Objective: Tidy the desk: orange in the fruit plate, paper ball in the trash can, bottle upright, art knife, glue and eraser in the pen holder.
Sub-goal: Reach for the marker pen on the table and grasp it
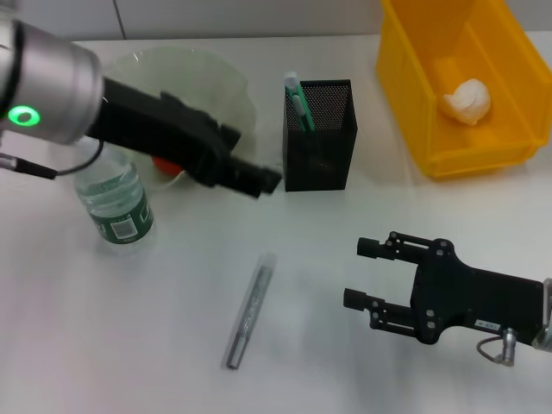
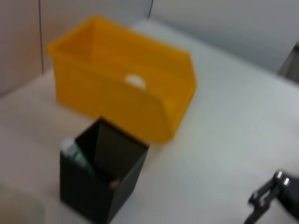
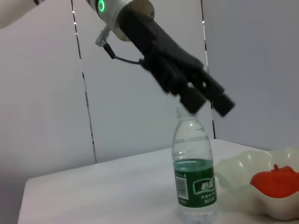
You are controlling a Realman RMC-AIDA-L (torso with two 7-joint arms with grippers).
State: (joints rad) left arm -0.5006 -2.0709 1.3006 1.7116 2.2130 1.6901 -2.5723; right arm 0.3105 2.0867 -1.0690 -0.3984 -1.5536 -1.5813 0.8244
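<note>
White desk (image 1: 362, 362), five items resting on it.

Glue (image 1: 250, 309) lies flat left of my right gripper (image 1: 366, 274). Beyond it: pen holder (image 1: 317, 155), trash can (image 1: 431, 103). Bottle (image 1: 116, 207) upright, fruit plate (image 1: 220, 82) under my left arm.

A plain white worktop (image 1: 129, 345) fills the scene under soft, even light. Behind its far edge stands a pale grey panelled wall (image 3: 46, 93), divided by thin dark vertical seams (image 3: 83, 84) between the panels.
</note>
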